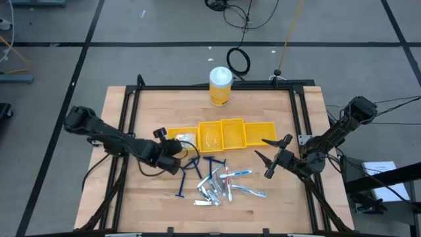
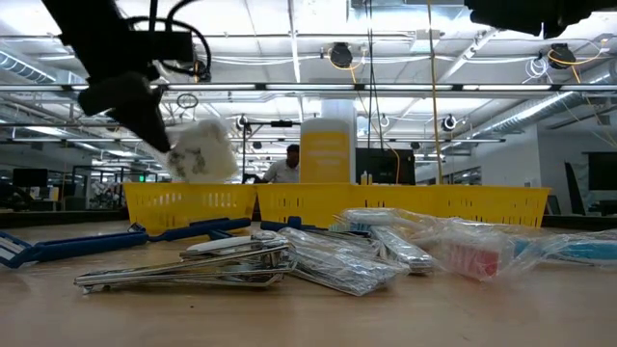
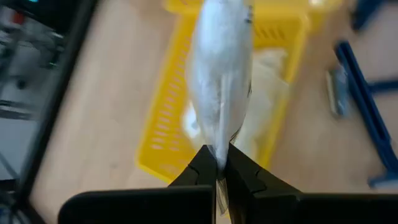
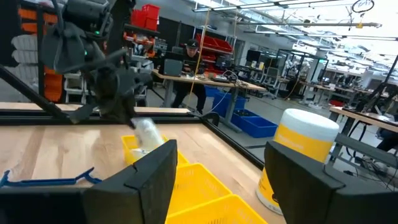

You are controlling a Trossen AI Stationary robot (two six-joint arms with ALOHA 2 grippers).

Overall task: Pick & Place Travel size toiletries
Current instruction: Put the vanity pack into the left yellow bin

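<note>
Wooden table [image 1: 131,197] | left gripper [image 3: 219,167] jaws clenched on white packet [image 3: 221,74], hanging lengthwise over end bin [image 3: 163,124] | right gripper [image 1: 272,157] jaws released

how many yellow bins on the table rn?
4, in one row mid-table: leftmost bin, below the held white packet pinched by the left gripper; second bin; third bin; rightmost bin. None seem hidden.

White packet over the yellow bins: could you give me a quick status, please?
Left gripper shut on white packet, above leftmost bin. Right gripper open, waiting by bins' right end. Nothing in the way.
</note>
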